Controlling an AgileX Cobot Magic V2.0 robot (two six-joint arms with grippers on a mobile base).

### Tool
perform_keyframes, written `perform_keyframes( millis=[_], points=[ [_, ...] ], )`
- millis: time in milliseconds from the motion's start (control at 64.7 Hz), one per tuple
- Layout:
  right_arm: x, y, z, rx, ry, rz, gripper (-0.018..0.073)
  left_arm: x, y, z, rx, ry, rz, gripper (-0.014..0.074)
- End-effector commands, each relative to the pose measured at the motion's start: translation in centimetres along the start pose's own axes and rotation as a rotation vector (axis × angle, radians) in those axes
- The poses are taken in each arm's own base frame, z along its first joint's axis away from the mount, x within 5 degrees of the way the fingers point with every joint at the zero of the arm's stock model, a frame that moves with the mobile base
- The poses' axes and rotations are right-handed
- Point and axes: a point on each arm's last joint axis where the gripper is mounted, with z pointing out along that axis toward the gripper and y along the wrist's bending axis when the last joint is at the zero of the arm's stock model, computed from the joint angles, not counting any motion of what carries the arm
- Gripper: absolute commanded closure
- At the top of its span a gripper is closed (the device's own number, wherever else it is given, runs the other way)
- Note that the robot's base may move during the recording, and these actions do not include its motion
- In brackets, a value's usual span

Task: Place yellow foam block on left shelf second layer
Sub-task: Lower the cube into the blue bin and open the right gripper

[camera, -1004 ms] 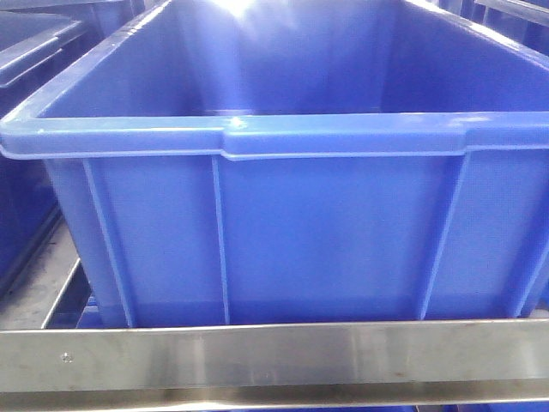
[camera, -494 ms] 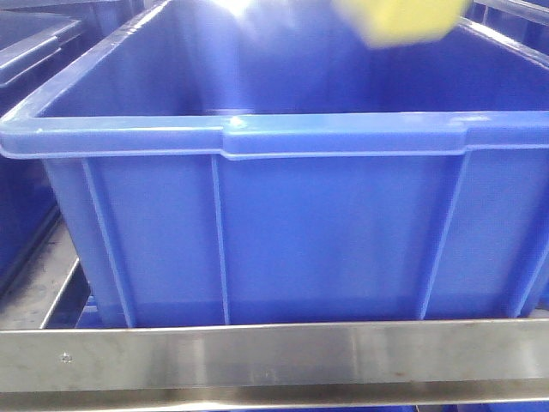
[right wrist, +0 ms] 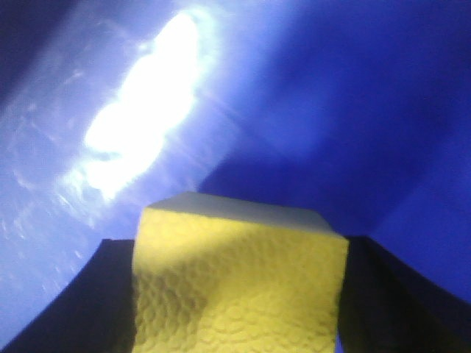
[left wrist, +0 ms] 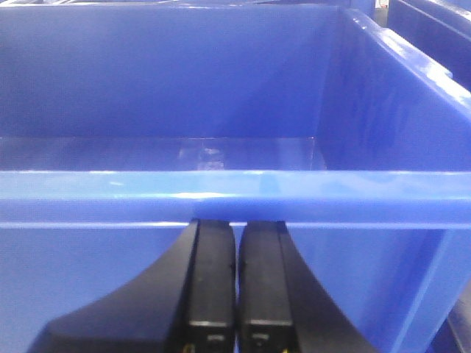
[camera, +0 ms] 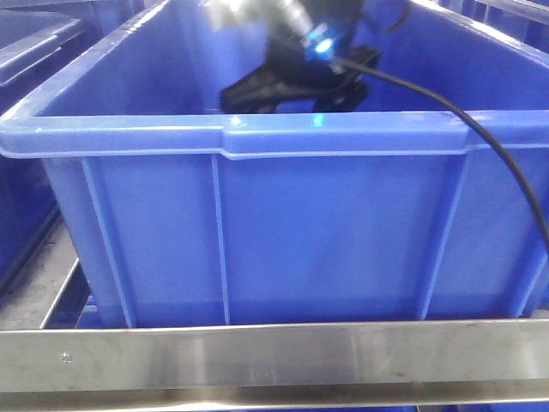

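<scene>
right wrist view: yellow foam block (right wrist: 235, 283) seemingly in right hand (right wrist: 235, 294)

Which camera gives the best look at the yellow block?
The right wrist view: the yellow foam block fills the lower middle of the frame, clamped in the right gripper. The front view shows only the arm reaching into the blue crate, and the left wrist view shows no block.

A big crate (camera: 274, 215) is set on a shelf behind a metal rail (camera: 274, 356). The right gripper (camera: 296, 86) is reached into the crate at 12 o'clock, with the yellow foam block (right wrist: 239, 283) held between its jaws. The left gripper (left wrist: 237, 294) is parked just before another crate's near wall, out of the front view.
</scene>
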Motion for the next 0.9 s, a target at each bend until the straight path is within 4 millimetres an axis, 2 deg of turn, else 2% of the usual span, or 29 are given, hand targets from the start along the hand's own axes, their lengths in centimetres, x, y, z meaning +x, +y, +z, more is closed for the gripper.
perform_keyframes(
  millis=[0, 170, 309, 433, 556, 618, 695, 881],
  points=[
    [-1.8, -0.3, -3.8, 0.022, -0.140, -0.012, 0.0195, 0.0, -0.2, 0.0, 0.015, -0.073, -0.003, 0.0460],
    [-1.9, -0.5, -4.8, 0.026, -0.172, -0.009, -0.0081, 0.0, -0.2, 0.0, 0.015, -0.073, -0.003, 0.0460],
    [-2.1, -0.7, -6.1, 0.028, -0.205, -0.004, -0.0064, 0.0, -0.2, 0.0, 0.015, -0.073, -0.003, 0.0460],
    [-2.0, -0.7, -8.1, 0.014, -0.263, 0.011, -0.0064, 0.0, -0.2, 0.0, 0.015, -0.073, -0.003, 0.0460],
    [-0.3, -0.3, -10.2, -0.029, -0.364, 0.047, -0.0058, 0.0, -0.2, 0.0, 0.015, -0.073, -0.003, 0.0460],
    [1.1, -0.2, -10.8, -0.035, -0.414, 0.054, -0.0023, 0.0, -0.2, 0.0, 0.015, -0.073, -0.003, 0.0460],
    [2.9, -0.1, -12.0, -0.034, -0.471, 0.056, 0.0065, 0.0, -0.2, 0.0, 0.015, -0.073, -0.003, 0.0460],
    [7.9, 0.1, -15.1, -0.029, -0.589, 0.059, 0.0403, 0.0, -0.2, 0.0, 0.015, -0.073, -0.003, 0.0460]
  ],
)
